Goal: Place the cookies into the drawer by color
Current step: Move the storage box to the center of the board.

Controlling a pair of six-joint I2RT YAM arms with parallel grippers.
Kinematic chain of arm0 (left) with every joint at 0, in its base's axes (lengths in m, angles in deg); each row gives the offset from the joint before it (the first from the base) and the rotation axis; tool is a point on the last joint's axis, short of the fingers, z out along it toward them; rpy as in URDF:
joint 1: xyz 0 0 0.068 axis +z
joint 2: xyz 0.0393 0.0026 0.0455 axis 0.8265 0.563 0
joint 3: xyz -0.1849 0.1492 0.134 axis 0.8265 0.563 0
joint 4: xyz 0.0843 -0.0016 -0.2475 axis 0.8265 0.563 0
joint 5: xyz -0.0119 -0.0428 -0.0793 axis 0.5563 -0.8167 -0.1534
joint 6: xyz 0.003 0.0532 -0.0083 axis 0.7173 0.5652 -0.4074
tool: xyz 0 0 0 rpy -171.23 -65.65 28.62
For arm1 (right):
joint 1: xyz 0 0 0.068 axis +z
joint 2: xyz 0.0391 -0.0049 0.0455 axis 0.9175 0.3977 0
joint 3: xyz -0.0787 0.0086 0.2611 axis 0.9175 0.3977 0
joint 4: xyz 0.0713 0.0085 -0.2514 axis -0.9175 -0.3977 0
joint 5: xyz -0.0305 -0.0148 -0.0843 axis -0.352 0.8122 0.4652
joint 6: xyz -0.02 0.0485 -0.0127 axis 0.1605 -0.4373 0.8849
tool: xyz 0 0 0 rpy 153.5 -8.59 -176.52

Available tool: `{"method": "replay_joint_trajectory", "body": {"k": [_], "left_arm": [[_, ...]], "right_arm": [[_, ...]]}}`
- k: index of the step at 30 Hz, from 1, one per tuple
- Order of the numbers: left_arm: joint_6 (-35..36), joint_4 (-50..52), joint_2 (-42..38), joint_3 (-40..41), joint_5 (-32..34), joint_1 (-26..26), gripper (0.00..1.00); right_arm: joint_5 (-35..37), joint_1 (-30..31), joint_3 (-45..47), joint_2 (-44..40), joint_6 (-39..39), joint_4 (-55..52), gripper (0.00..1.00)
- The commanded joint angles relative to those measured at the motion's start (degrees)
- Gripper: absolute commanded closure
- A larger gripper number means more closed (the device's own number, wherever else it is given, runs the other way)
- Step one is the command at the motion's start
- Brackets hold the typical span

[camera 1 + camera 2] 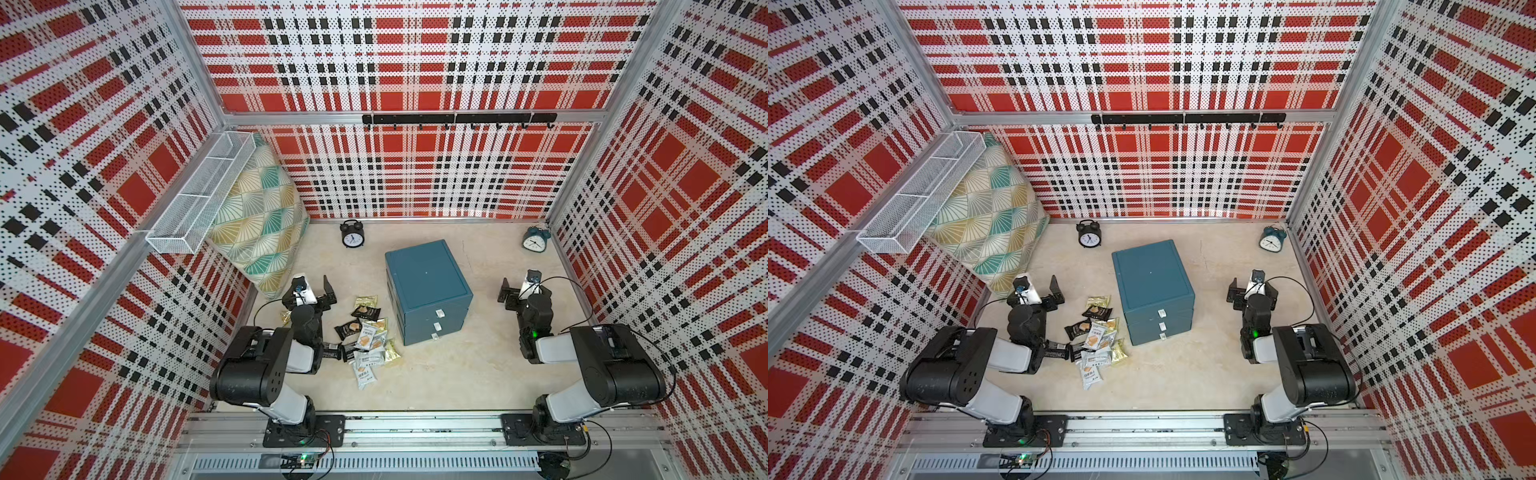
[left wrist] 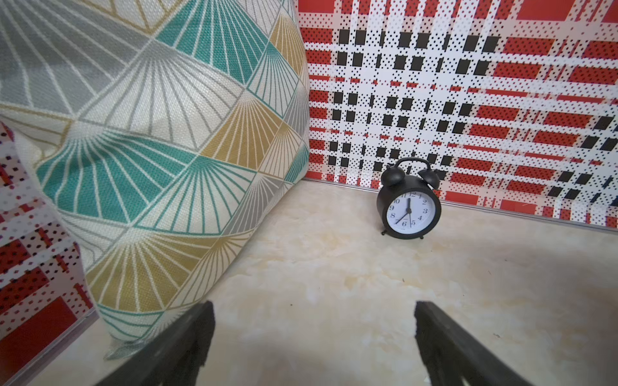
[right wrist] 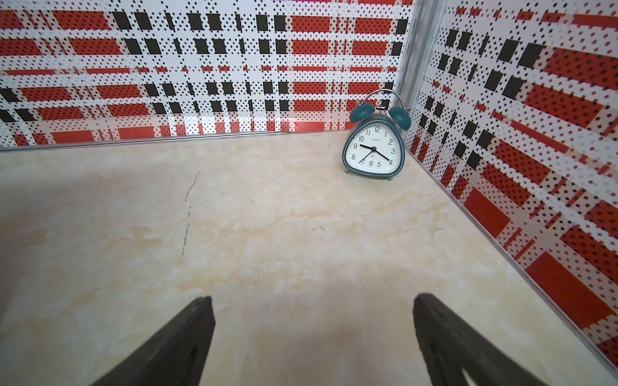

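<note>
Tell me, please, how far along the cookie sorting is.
Done: nothing visible; the drawer has all three tiers shut. In hand: nothing; the left hand and right hand are open and empty. Left: all the cookies lie piled beside the drawer but for a gold one by the left hand, unsorted.

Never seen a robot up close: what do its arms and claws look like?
Both the left arm and right arm have bulky black joints joined by white-grey links, with thin black cables looping by the wrists. The left claw and right claw each have two flat black fingers. A green light glows on the right arm.
</note>
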Motion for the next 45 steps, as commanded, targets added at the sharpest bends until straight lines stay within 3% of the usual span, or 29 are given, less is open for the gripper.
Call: {"method": "replay_joint_trajectory", "body": {"k": [1,20,26,31,35,38,45], "left_arm": [[0.8,-1.9,0.6,-0.9,-0.4,0.6,0.01],[0.8,-2.1,0.3,-0.5,0.0,0.4,0.01],[6.3,-3.7,-8.4,3.6,14.4,-7.7,0.01],[14.4,-3.9,-14.2,2.9,19.2,-16.2,0.01],[16.0,-3.2,-19.6,2.1,19.3,-22.1,0.01],[11.1,2.1,-25.6,1.0,18.3,-25.7,0.01],[-12.7,29.1,-38.1,-5.5,13.4,-30.3,0.01]], "right_arm": [[0.9,-0.5,-1.1,0.5,0.6,1.6,0.0],[-0.2,-0.4,-0.8,-0.2,1.1,1.4,0.0],[3.4,-0.2,-2.7,-12.4,-2.7,-14.6,0.0],[0.9,0.1,-9.5,-22.8,-8.0,-36.9,0.0],[-2.5,0.1,-12.9,-31.7,-14.8,-49.8,0.0],[-6.4,0.1,-18.9,-36.2,-19.1,-65.1,0.0],[-6.8,0.1,-22.4,-44.7,-19.2,-66.4,0.0]]}}
